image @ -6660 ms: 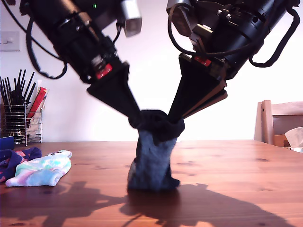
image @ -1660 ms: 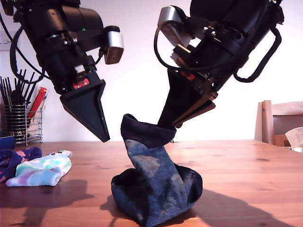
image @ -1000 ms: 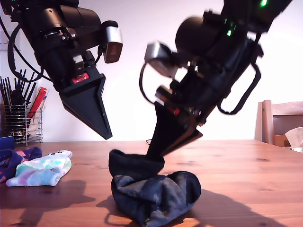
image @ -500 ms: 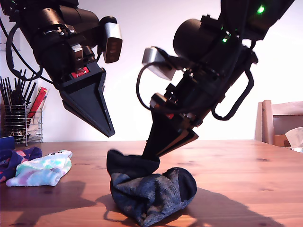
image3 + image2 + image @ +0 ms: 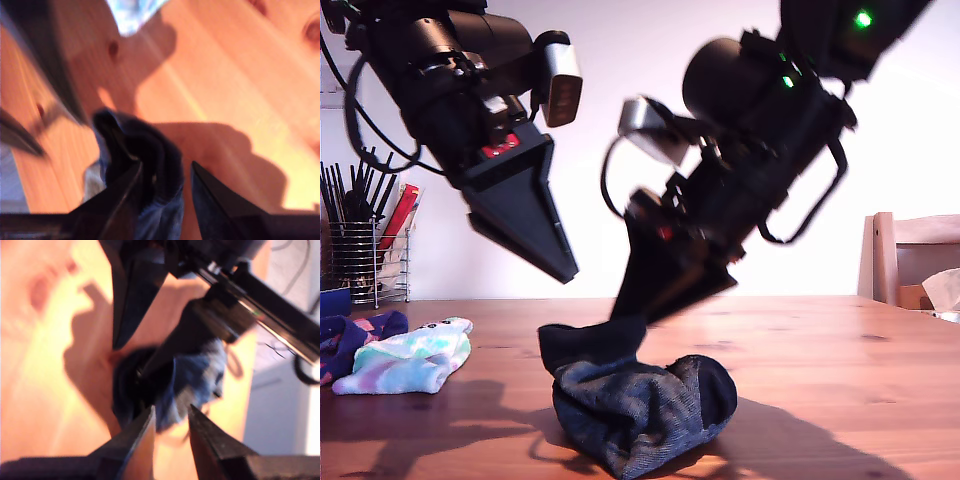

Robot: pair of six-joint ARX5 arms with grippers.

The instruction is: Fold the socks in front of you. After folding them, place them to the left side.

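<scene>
— Where is the dark sock (image 5: 640, 405)?

— Bunched on the worktop (image 5: 840, 350), lower centre of the exterior view, cuff raised under my second tool (image 5: 620, 318).

— Clenched on it?

— I cannot tell; the fabric lies against one finger, with a gap to the other.

— And my first tool (image 5: 563, 270)?

— Released, hanging above the sock, empty.

— Other socks?

— The tie-dye sock (image 5: 405, 362) and purple sock (image 5: 355, 335) lie touching at the exterior view's lower left.

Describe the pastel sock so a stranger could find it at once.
Start at the wooden table and go to the exterior view's left edge, below the wire rack. The pastel sock lies flat there against a purple sock. Only it is mint, pink and white; the sock mid-table is dark.
</scene>
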